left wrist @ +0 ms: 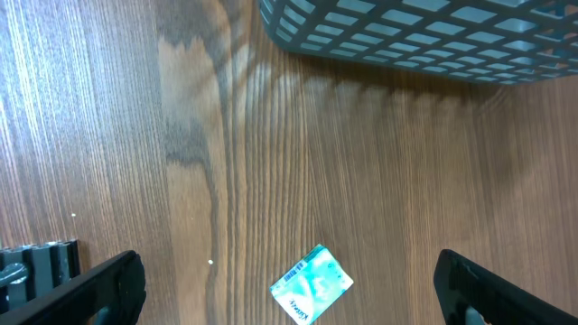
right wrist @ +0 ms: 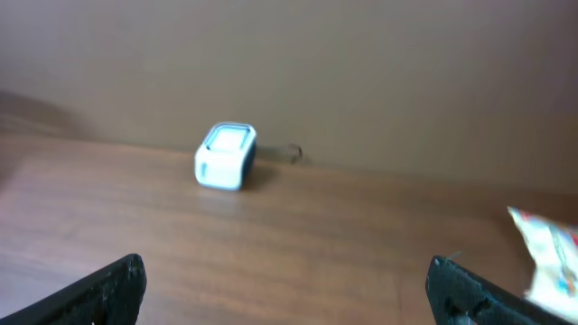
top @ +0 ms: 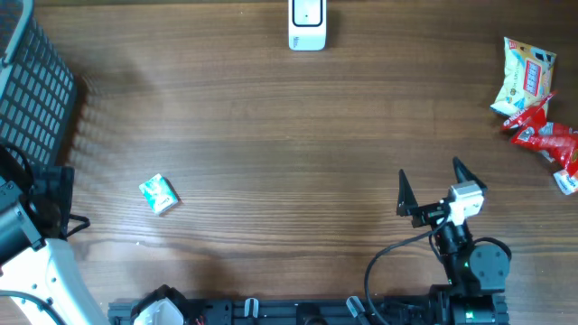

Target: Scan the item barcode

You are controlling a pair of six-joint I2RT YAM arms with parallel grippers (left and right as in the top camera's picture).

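we start with the wooden table (top: pixel 289 135), whose bare flat top is the first trouble: anything thin lying on it gives fingers little to get under. the grey basket (top: pixel 36 81) stands at the far left corner, close to the left arm, and we judge that a wide swing toward the far edge could clip its wall. the left gripper (left wrist: pixel 289 267) hangs with its jaws spread wide and holding nothing, and the right gripper (top: pixel 430 169), at the near right, is likewise wide and empty. a few snack bags (top: pixel 526 77) lie at the far right, well apart from the rest; if they too are meant for scanning, we could pick the wrong item. the white scanner (top: pixel 307 25) sits at the middle of the far edge, well apart from both grippers, so a carried item has room to slip or turn on the way. the small teal packet (top: pixel 158 194), which we take for the item, lies flat at the near left, below the left gripper and between its fingers in the wrist view. it lies askew to the jaws, so closing may shove or spin it rather than pinch it. we cannot tell which face carries the barcode, so it may meet the scanner wrong side up.
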